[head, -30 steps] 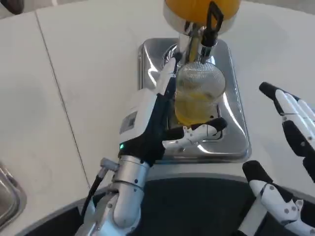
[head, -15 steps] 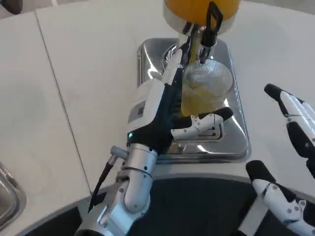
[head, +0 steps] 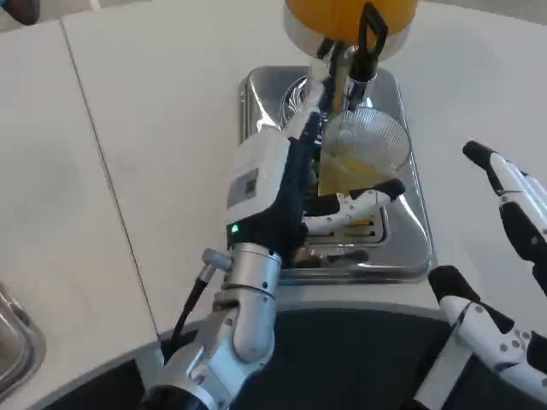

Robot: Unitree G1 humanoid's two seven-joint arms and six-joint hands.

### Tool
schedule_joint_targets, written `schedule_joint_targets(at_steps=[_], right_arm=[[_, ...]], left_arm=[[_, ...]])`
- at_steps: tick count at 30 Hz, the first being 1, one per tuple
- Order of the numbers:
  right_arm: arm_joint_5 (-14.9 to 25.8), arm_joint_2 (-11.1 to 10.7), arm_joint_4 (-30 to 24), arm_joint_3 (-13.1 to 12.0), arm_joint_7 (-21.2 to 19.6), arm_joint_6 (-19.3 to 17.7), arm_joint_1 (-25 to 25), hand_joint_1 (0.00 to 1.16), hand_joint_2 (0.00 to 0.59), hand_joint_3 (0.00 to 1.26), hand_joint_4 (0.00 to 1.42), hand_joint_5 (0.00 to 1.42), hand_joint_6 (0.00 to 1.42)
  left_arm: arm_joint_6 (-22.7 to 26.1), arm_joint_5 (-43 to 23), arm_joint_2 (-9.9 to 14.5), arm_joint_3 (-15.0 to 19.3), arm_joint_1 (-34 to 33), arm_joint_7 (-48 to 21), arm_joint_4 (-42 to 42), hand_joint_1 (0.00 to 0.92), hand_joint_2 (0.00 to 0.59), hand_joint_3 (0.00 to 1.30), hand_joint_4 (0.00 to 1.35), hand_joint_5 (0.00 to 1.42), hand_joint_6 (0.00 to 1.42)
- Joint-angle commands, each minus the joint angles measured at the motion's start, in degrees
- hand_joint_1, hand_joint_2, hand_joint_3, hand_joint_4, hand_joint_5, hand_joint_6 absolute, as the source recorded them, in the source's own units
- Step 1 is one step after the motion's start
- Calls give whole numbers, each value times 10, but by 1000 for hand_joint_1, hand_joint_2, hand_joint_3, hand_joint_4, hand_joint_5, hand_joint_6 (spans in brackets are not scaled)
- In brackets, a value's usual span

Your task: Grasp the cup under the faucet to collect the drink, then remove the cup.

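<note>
A clear ribbed cup holding yellow drink stands over the steel drip tray, just under the faucet with its black lever. My left hand is closing around the cup from its left side, fingers reaching up behind it and the thumb wrapping across its front. The orange drink tank sits above the faucet. My right hand hovers at the right edge of the picture, fingers apart and holding nothing.
The white table spreads to the left of the tray, with a seam running diagonally across it. A metal rim shows at the lower left edge. The dark robot body lies below the tray.
My left hand has pushed the cup a little to the right. The right hand has drifted slightly to the right.
</note>
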Motion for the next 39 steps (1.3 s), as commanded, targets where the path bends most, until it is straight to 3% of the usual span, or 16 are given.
schedule_joint_targets(at_steps=[1, 4, 6, 8, 10, 19, 26, 31, 39], right_arm=[[2, -8, -8, -10, 4, 14, 2, 301, 454, 0, 0, 4, 11], [8, -10, -8, -15, 4, 17, 8, 301, 454, 0, 0, 9, 13], [13, -11, -8, -20, 3, 16, 13, 302, 454, 0, 0, 13, 25], [19, -13, -8, -27, 3, 16, 17, 302, 454, 0, 0, 13, 27], [24, -15, -8, -32, 4, 17, 19, 302, 454, 0, 0, 15, 28], [21, -20, -8, -27, 7, 34, 12, 303, 455, 0, 0, 23, 31], [18, -21, -8, -22, 11, 39, 4, 317, 459, 0, 0, 37, 38], [12, -19, -8, -12, 13, 44, -5, 317, 461, 0, 0, 38, 43], [0, -8, -8, 17, 6, 40, -1, 319, 461, 0, 0, 48, 60]], left_arm=[[17, 15, -19, -21, 9, 14, -4, 542, 46, 262, 357, 715, 1028], [40, 36, -31, -36, 23, 53, -22, 572, 17, 487, 576, 912, 1252], [56, 38, -44, -31, 36, 90, -39, 591, 1, 721, 835, 1126, 1412], [64, 38, -50, -27, 41, 113, -51, 606, 0, 926, 1067, 1288, 1424], [67, 34, -53, -26, 42, 119, -60, 629, 10, 1028, 1177, 1379, 1424], [79, 23, -58, -19, 51, 120, -78, 743, 0, 1144, 1187, 1390, 1424], [79, 25, -47, -14, 57, 114, -102, 802, 0, 1201, 1186, 1364, 1424], [76, 24, -22, -2, 69, 98, -139, 817, 0, 1206, 1186, 1361, 1424], [77, 32, 37, 16, 108, 78, -202, 827, 0, 1205, 1186, 1360, 1424]])
